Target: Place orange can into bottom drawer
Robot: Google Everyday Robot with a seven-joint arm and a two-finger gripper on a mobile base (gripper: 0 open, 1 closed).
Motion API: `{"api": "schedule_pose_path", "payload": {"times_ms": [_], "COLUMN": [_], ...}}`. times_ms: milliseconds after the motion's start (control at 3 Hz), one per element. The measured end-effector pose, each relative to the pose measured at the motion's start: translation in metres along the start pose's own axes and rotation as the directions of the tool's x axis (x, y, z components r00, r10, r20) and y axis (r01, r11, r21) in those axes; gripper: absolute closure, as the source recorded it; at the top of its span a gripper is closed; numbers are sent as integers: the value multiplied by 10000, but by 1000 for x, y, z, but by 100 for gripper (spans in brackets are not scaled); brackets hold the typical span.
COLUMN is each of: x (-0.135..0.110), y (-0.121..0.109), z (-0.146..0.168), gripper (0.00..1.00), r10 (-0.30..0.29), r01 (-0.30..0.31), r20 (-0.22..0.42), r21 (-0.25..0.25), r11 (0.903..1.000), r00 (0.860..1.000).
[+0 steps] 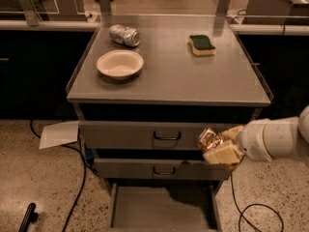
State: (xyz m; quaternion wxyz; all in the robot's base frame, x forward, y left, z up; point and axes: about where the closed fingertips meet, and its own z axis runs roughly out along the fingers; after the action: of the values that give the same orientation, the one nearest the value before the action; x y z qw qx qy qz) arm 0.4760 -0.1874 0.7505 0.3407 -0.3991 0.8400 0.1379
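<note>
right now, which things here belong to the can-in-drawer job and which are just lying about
Job:
- orange can, held by the gripper in front of the upper drawers, right side
- bottom drawer, pulled open below

Lying about:
- silver can, bowl and sponge on the cabinet top
- paper on the floor
</note>
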Motion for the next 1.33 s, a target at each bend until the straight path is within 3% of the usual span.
{"api": "schedule_pose_path", "payload": {"times_ms": [333,667,1000,1333], "x": [69,129,129,152], "y": [7,18,18,10], "z": [31,81,81,100], "gripper": [100,100,100,100], "r10": [1228,2250,2251,2746], "r01": [-1238,-2373,-2375,-2868], "r20": [-475,-1137,-1137,-1114], "r21": [-198,-1096,-1097,-1147], "r11": [9921,9652,9652,9511], "r00": [9913,9677,9677,9551]}}
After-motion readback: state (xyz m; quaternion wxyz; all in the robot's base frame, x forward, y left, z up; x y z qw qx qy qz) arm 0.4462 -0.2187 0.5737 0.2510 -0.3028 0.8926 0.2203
